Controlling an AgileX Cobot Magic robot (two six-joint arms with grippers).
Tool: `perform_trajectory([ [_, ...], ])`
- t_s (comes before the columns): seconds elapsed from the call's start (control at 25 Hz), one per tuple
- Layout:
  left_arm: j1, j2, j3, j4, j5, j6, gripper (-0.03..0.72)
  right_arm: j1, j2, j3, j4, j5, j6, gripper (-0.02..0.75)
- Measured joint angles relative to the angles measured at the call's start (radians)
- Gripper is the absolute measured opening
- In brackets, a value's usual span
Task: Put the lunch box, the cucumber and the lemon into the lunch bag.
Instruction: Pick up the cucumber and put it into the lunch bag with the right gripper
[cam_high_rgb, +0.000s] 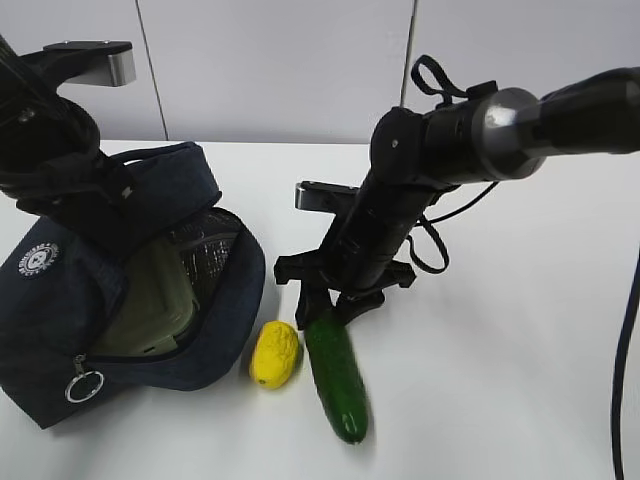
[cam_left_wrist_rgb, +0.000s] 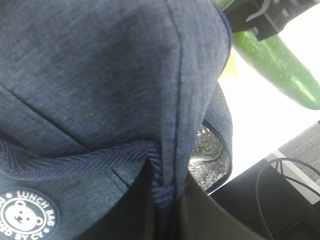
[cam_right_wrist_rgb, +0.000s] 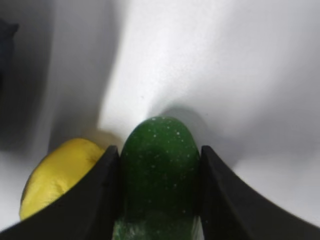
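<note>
We note right gripper (cam_right_wrist_rgb: 160, 195) clamped on the cucumber (cam_high_rgb: 336, 378), both fingers against its sides, lemon (cam_high_rgb: 274, 354) just left of it on the table (cam_high_rgb: 500, 350), left gripper shut, pinching the lunch bag (cam_high_rgb: 60, 300) rim, lunch box (cam_high_rgb: 155, 300) inside.

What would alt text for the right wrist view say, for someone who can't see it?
Two black jaws close around the end of a dark green cucumber lying on a white table. A yellow lemon sits just left of the left jaw.
</note>
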Motion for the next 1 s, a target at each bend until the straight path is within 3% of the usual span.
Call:
perform_trajectory([
  [0.24,0.0,0.0,0.0,0.001,0.002,0.002,0.006,-0.004,-0.078,-0.034,-0.049,0.034,-0.019,0.323],
  [0.4,0.0,0.0,0.0,0.001,0.003,0.002,0.006,-0.006,-0.124,-0.036,0.019,0.063,-0.101,0.322],
  [1.0,0.0,0.0,0.0,0.002,0.018,0.002,0.006,-0.006,-0.104,-0.036,0.622,0.041,-0.532,0.321],
])
